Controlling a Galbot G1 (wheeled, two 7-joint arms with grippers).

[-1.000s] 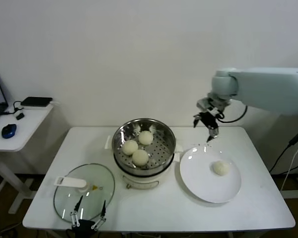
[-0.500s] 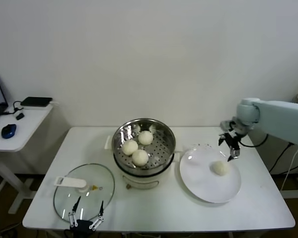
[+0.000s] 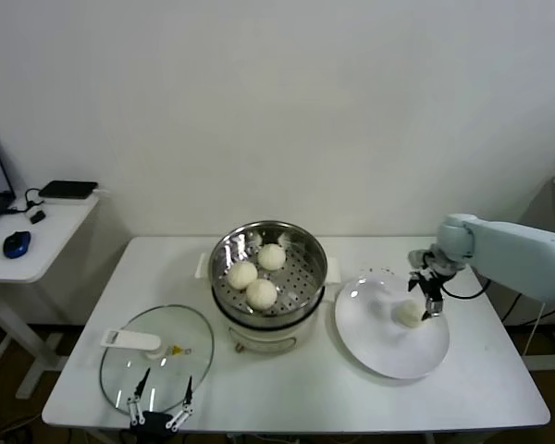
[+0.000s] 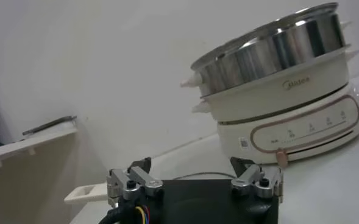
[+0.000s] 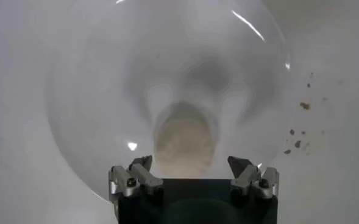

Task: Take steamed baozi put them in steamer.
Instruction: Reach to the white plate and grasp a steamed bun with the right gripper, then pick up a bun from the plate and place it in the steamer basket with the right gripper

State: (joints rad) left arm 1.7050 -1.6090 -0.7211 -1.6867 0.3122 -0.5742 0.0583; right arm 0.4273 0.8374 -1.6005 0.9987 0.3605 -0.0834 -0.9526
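The steamer [image 3: 310,256], a shiny perforated steel basket on a white pot base, stands mid-table and holds three cream-white baozi [image 3: 260,293]. One more baozi [image 3: 407,314] lies on the white plate [image 3: 379,344] to its right. My right gripper [image 3: 424,298] is open and hangs just above that baozi, at its right side. In the right wrist view the baozi [image 5: 183,142] sits between the open jaws of the right gripper [image 5: 191,165], on the plate [image 5: 94,91]. My left gripper [image 3: 159,410] is open and parked at the table's front edge, low beside the steamer [image 4: 277,55].
A flat glass lid [image 3: 157,356] with a white handle lies front left on the table, under the left gripper. A side desk at far left carries a blue mouse [image 3: 17,243] and a black box. Small crumbs [image 5: 298,125] dot the table beside the plate.
My right arm has swung from above the plate's back edge further out over the plate and dropped down to the last baozi. The left arm has not moved.
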